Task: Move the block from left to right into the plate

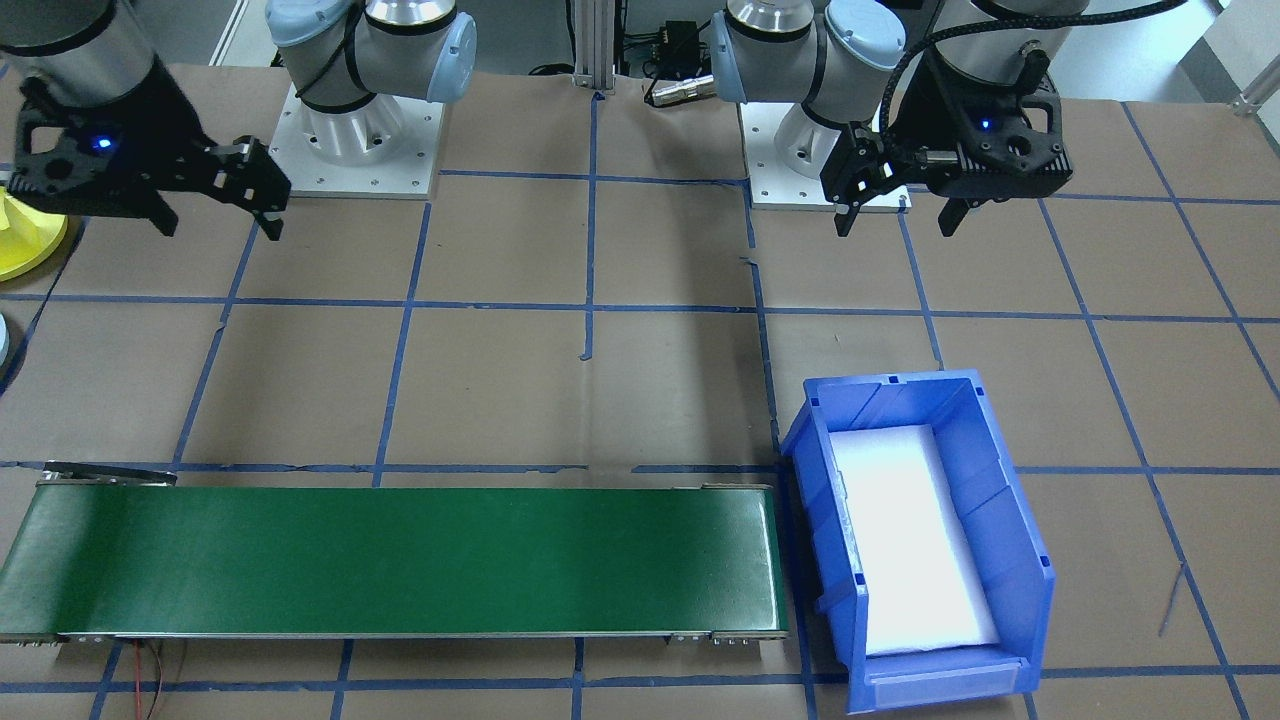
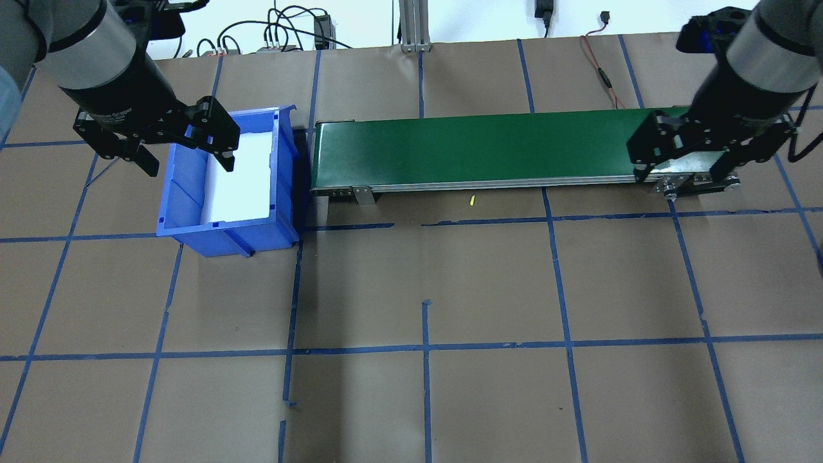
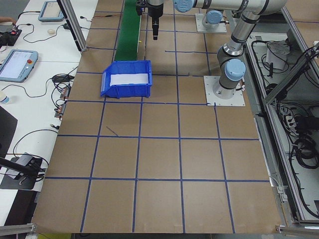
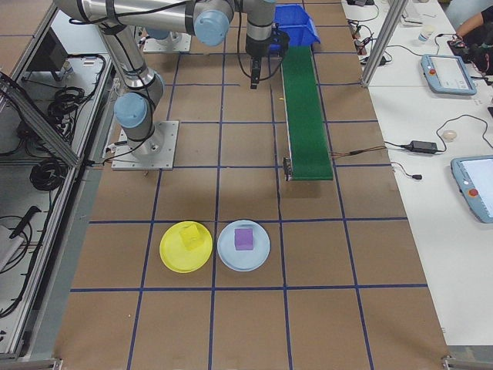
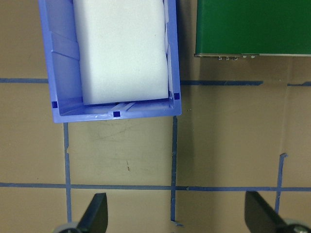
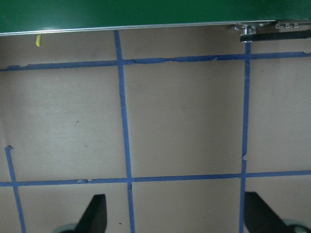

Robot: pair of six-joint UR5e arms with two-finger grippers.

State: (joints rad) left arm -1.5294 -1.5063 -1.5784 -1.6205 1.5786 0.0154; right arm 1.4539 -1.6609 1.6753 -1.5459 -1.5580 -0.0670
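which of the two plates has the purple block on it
The light blue plate holds the purple block. It lies beside the yellow plate, which carries a yellow block instead, and it is the one nearer the green conveyor.

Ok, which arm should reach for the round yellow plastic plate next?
Probably the right arm: the open right gripper hangs closer to the round yellow plastic plate, while the left gripper hovers far away, nearer the blue plastic bin.

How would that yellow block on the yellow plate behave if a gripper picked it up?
The yellow block looks cube-shaped with flat faces, so it probably won't roll. It seems small and rigid, likely light. It sits within the yellow plate, so pushing it might slide the plate too.
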